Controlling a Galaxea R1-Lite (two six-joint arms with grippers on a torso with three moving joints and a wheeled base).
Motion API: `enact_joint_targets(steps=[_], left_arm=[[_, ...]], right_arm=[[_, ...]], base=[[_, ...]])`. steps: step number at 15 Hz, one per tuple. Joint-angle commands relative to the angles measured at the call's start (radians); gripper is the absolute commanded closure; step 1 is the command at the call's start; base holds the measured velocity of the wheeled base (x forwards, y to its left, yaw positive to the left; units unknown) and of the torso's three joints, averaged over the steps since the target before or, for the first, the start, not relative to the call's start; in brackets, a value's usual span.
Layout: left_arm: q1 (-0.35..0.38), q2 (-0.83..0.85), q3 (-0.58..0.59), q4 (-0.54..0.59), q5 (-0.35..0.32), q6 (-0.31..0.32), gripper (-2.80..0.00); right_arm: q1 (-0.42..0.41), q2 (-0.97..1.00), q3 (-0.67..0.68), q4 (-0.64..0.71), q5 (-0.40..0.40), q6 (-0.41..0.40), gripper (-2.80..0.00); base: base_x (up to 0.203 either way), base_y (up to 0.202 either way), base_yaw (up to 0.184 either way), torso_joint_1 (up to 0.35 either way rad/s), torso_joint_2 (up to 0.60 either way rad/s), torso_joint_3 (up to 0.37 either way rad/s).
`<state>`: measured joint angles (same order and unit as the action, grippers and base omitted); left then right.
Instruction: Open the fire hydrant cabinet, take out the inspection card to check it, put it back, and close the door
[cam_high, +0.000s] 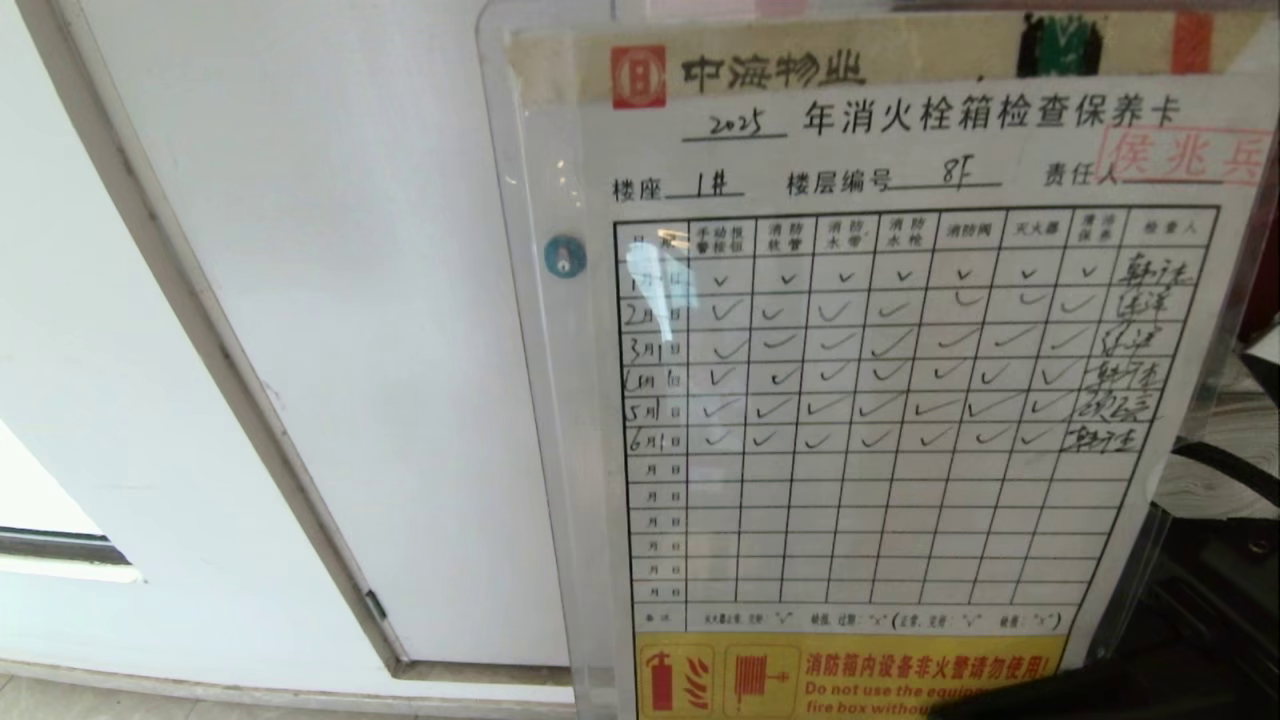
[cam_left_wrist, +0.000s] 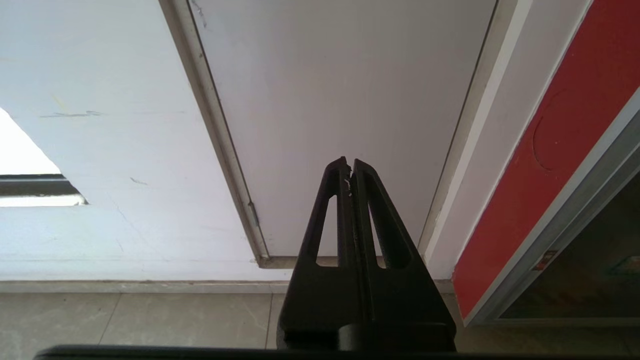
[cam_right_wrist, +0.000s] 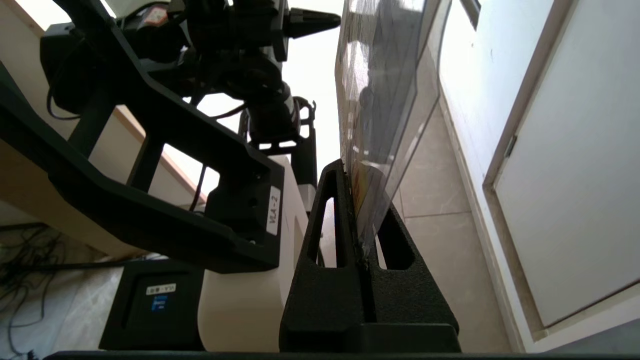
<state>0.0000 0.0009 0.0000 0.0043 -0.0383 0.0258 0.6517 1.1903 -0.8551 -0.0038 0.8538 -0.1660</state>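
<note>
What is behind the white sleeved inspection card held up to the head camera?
The white panel door with its blue round lock shows beside the inspection card; whatever lies directly behind the sheet is covered.

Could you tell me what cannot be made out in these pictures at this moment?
- Head view: the white gridded inspection card in its clear sleeve fills the right side of the frame, hiding the cabinet interior; its yellow strip is cut off by the bottom edge.
- Right wrist view: card seen edge-on in the right gripper; print unreadable.
- Left wrist view: the cabinet's dark glass panel is cropped.
</note>
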Motion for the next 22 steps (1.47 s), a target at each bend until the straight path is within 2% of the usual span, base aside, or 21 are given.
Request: enact_joint_targets(steps=[1, 15, 20, 22], left_arm=[[0.000, 0.001, 0.000, 0.000, 0.000, 0.000, 0.00], [0.000, 0.001, 0.000, 0.000, 0.000, 0.000, 0.00], [0.000, 0.001, 0.000, 0.000, 0.000, 0.000, 0.00], [0.000, 0.001, 0.000, 0.000, 0.000, 0.000, 0.00]], right_arm=[[0.000, -0.009, 0.017, -0.001, 0.004, -0.003, 0.00], [-0.001, -0.017, 0.030, -0.002, 0.001, -0.001, 0.00], [-0.001, -0.072, 0.043, 0.004, -0.115, 0.001, 0.00], [-0.001, -0.103, 0.044, 0.008, -0.192, -0.001, 0.00]], base=[[0.000, 0.000, 0.000, 0.000, 0.00, 0.000], [0.000, 0.000, 0.000, 0.000, 0.00, 0.000], [0.000, 0.000, 0.000, 0.000, 0.00, 0.000], [0.000, 0.000, 0.000, 0.000, 0.00, 0.000]])
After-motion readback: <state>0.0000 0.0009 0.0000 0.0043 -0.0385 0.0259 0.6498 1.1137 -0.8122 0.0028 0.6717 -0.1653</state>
